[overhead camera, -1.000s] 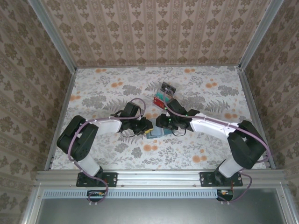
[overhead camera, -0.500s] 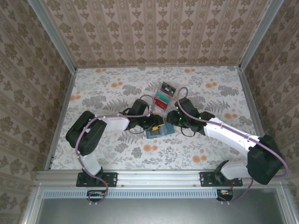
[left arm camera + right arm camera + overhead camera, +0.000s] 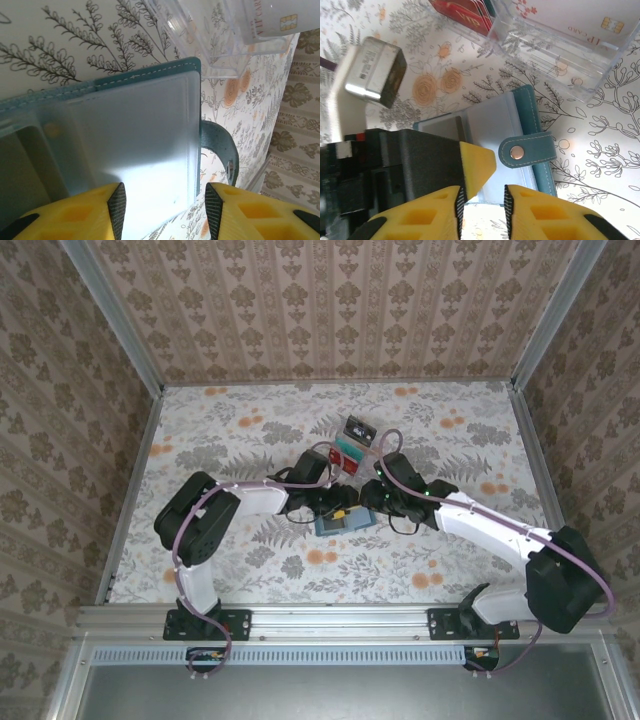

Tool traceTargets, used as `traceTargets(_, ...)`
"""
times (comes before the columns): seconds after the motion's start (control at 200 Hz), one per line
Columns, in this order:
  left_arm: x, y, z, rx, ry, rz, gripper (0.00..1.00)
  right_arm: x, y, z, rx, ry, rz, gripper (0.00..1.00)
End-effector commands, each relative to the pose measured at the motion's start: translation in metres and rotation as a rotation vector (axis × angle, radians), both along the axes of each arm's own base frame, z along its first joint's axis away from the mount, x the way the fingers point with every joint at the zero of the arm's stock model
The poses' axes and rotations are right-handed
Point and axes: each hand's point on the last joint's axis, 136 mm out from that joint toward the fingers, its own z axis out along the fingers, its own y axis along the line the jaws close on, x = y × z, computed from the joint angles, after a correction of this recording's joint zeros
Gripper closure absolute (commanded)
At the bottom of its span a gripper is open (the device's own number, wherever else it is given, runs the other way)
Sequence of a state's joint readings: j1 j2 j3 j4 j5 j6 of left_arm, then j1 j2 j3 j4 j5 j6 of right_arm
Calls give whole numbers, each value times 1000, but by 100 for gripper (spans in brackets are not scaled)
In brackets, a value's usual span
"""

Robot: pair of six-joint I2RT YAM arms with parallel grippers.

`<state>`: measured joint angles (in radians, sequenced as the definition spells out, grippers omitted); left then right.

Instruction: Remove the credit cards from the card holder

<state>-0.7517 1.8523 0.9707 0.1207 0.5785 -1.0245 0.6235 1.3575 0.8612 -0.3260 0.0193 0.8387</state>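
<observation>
Jaws apart on left gripper (image 3: 165, 202), empty — poised over teal card holder (image 3: 135, 125), open flat on floral table (image 3: 230, 440); right gripper (image 3: 483, 200) narrowly parted, empty, just above it — clear box (image 3: 560, 55) beside.

Left arm (image 3: 255, 502) and right arm (image 3: 480, 523): white shells, black joints, purple cables looping alongside — left end effector (image 3: 164, 192) and right end effector (image 3: 483, 192) have yellow fingers, black-lined inside.

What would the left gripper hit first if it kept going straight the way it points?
The card holder: its pale lining panel lies straight ahead of the left gripper. The clear plastic box comes only beyond it. Height above the panel is unclear.
</observation>
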Motion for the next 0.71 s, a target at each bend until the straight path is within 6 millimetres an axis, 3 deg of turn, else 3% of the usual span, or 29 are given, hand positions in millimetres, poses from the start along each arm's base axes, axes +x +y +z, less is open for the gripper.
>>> traceTargets(0.0, 7, 5, 11, -3, -36, 5, 56, -3, 0, -19, -47, 78, 19, 72)
traceTargets(0.155, 16, 27, 23, -9, -59, 59, 65, -1, 16, -27, -36, 116, 84, 75)
traceTargets(0.42, 13, 88, 11, 112, -34, 187, 67, -6, 37, -52, -90, 193, 158, 76)
traceTargets(0.7, 8, 114, 0, 159, 5, 258, 64, -15, 69, -69, -124, 247, 281, 70)
